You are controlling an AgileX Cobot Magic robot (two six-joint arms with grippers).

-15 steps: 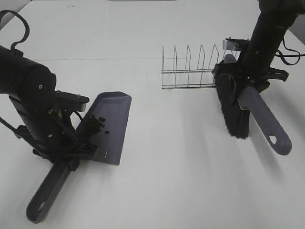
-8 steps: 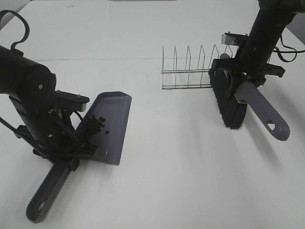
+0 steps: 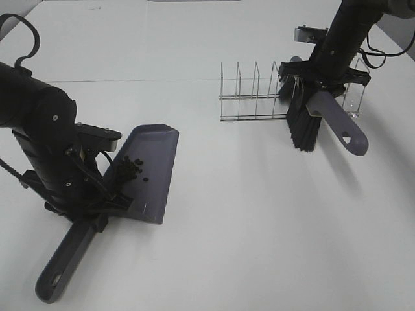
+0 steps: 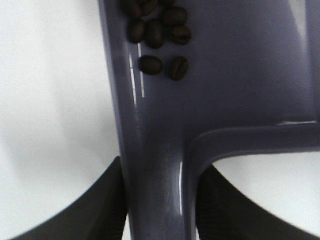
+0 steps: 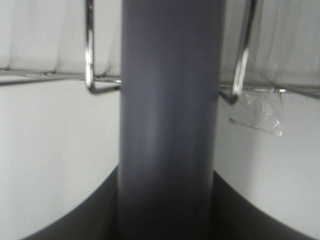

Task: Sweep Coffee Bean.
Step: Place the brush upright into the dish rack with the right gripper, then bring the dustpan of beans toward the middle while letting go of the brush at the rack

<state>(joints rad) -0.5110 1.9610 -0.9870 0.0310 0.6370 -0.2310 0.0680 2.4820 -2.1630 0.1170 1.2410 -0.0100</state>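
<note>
Beans [image 3: 130, 170] sit in the dustpan [image 3: 155, 155] clamped by the left gripper [image 4: 157, 200]; the right gripper [image 5: 167, 210], clamping the brush [image 3: 301, 123], likely slots it into the adjacent rack [image 3: 253, 97].

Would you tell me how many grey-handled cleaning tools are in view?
2: the dustpan at left, holding the coffee beans, and the brush at right beside the wire rack.

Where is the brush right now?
In the high view the brush is on the right side, clamped in the right gripper, bristles hanging down at the right end of the wire rack, far from the dustpan on the left.
</note>
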